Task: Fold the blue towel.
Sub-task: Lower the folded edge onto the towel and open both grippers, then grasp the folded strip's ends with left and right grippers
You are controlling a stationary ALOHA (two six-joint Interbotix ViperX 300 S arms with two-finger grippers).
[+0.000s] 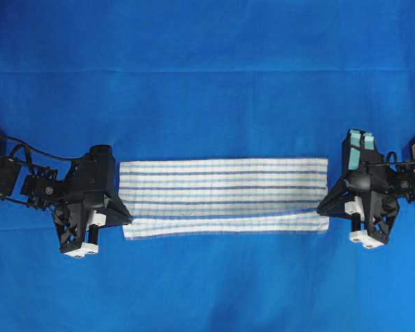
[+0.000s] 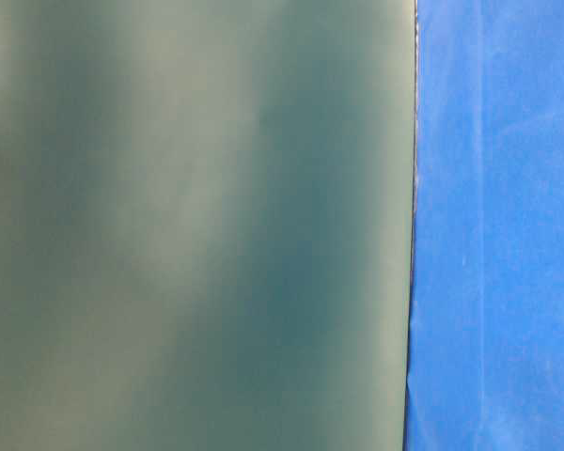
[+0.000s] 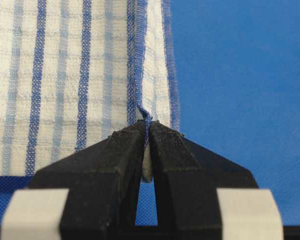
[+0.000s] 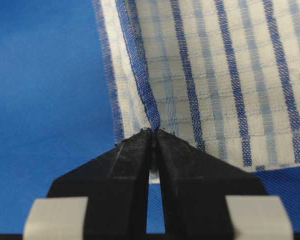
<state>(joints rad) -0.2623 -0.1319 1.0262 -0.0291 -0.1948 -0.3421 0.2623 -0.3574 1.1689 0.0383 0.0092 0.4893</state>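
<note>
Closest to us, in both wrist views, our jaws are pressed together on cloth: the left gripper (image 3: 146,135) pinches a dark-blue hemmed edge of the blue towel (image 3: 65,80), and the right gripper (image 4: 153,137) pinches the matching edge at the other end. Seen from overhead, the left gripper (image 1: 128,220) and the right gripper (image 1: 321,207) sit at the two short ends of the blue towel (image 1: 225,183), which lies as a long strip across the middle of the counter (image 1: 207,69), its near band doubled over so a second layer shows along the front. We judge the towel to be light, thin and limp: it creases sharply where we hold it and would sag between our two grips if lifted, so the hemmed corners, where the weave is thickest, look like the surest places to hold, and keeping it taut should stop the fold from skewing. The counter is covered by a plain solid-blue sheet, faintly creased, which may drag a little on the weave. The table-level view shows only a blurred grey-green surface beside blue fabric, so the room tells us nothing.
</note>
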